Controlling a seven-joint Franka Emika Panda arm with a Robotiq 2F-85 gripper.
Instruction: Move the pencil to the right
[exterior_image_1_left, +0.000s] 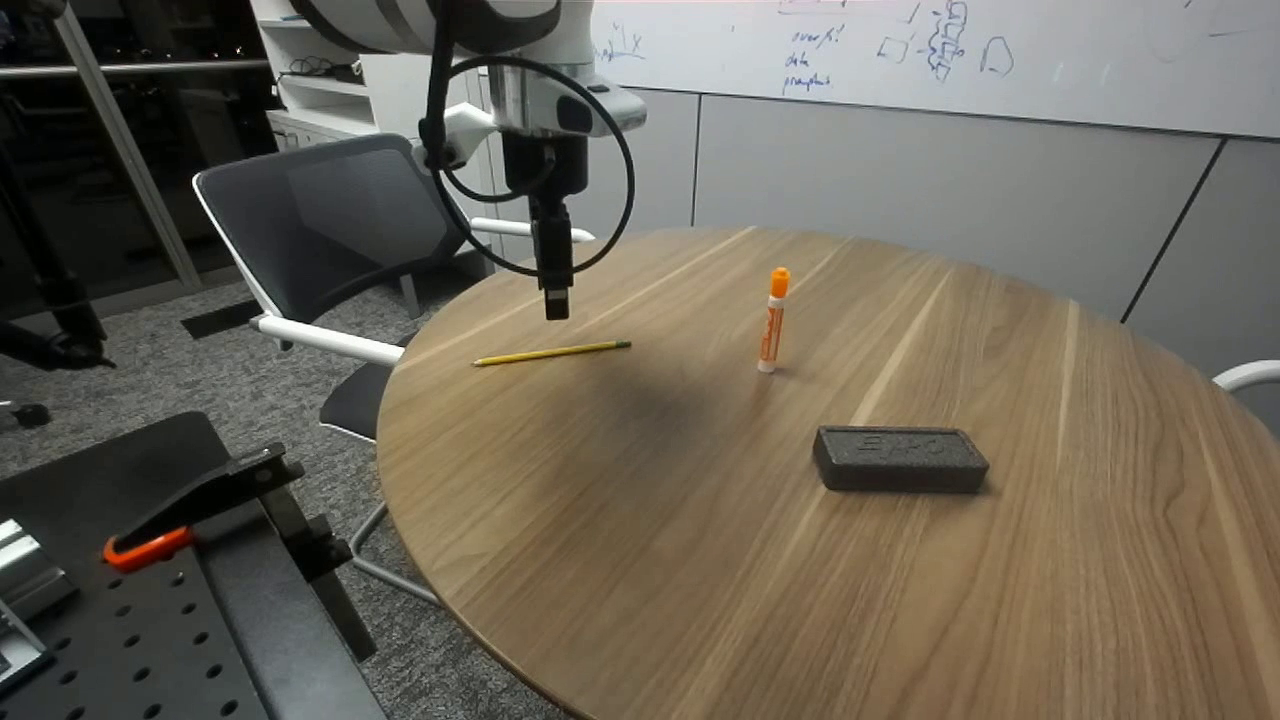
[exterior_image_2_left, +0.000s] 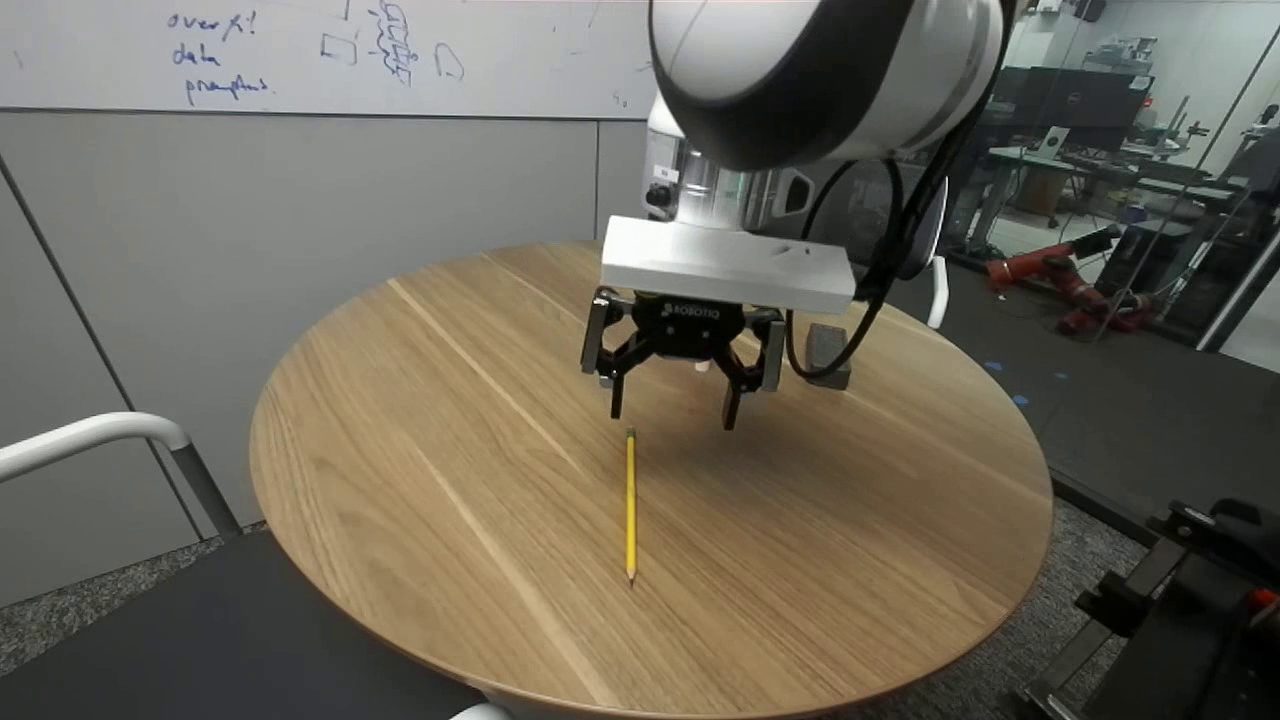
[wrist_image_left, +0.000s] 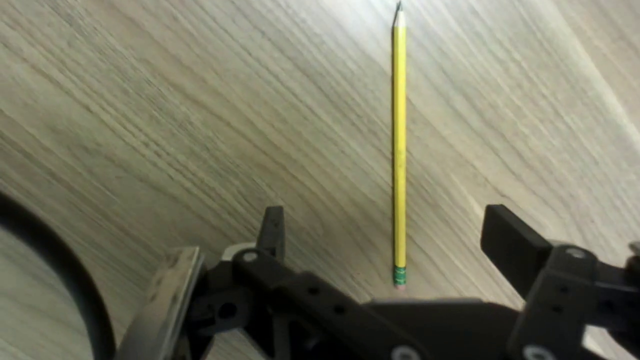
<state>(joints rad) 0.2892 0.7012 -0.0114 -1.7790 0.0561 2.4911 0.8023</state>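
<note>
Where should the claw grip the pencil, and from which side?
Probably the middle of the pencil, from straight above, the open claw closing crosswise: the pencil is slim and lies flat on the table, both long sides exposed.

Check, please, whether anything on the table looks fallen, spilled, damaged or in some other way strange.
Nothing stands out. The pencil lies flat with no visible break, the orange marker stands upright on its end, and the black block rests flat. No spill shows on the table.
</note>
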